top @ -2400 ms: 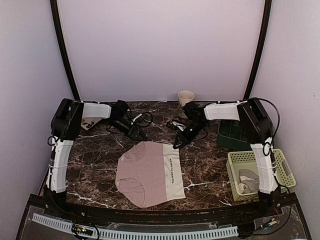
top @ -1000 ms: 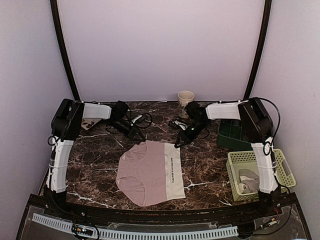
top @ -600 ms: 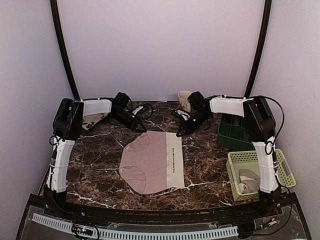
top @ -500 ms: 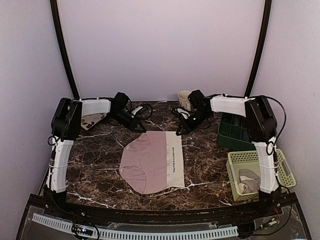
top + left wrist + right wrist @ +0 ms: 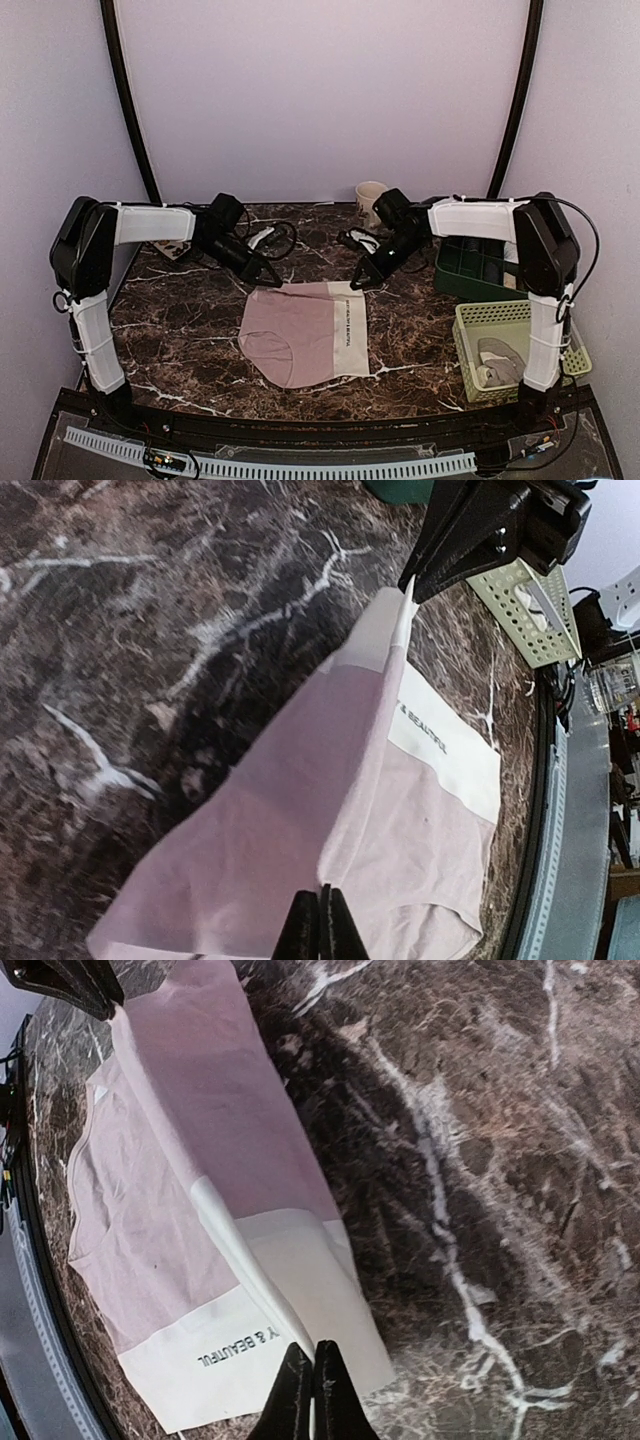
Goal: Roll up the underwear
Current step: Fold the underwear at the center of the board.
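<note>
Both clamped on pink underwear (image 5: 300,335): left tool (image 5: 273,281), right tool (image 5: 356,285) | far edge drawn nearer, folding over

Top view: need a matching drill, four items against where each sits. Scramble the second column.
Things:
1 beige mug
2 pink underwear
3 dark green bin
4 pale green basket

Places:
a table centre, far edge lifted
b near right corner
c far edge, by the back wall
d right side, just beyond the pale green basket

Pairs: 1-c, 2-a, 3-d, 4-b
</note>
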Motion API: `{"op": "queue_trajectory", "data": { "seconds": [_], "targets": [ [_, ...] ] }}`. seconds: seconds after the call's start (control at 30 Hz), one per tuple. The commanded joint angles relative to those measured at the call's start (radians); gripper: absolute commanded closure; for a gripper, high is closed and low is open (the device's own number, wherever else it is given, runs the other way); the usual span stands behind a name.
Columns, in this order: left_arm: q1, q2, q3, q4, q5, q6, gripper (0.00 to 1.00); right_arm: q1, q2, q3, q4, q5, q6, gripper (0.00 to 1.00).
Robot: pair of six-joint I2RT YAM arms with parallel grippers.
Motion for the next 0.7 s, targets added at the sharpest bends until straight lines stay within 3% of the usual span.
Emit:
{"op": "queue_trajectory", "data": {
  "seconds": [0.0, 0.27, 0.67],
  "targets": [
    [-0.055, -0.094, -0.132, 0.002, -0.011, -0.036, 1.0, 0.048, -0.072, -0.111, 0.038, -0.014, 0.033, 1.0],
    [-0.071, -0.115, -0.34, 0.125, -0.042, -0.222, 1.0, 0.121, -0.063, -0.28, 0.149, -0.007, 0.128, 1.0],
    [0.012, 0.055, -0.191, 0.13, -0.1, -0.262, 1.0, 0.068, 0.052, -0.168, 0.124, 0.06, 0.143, 1.0]
  ]
}}
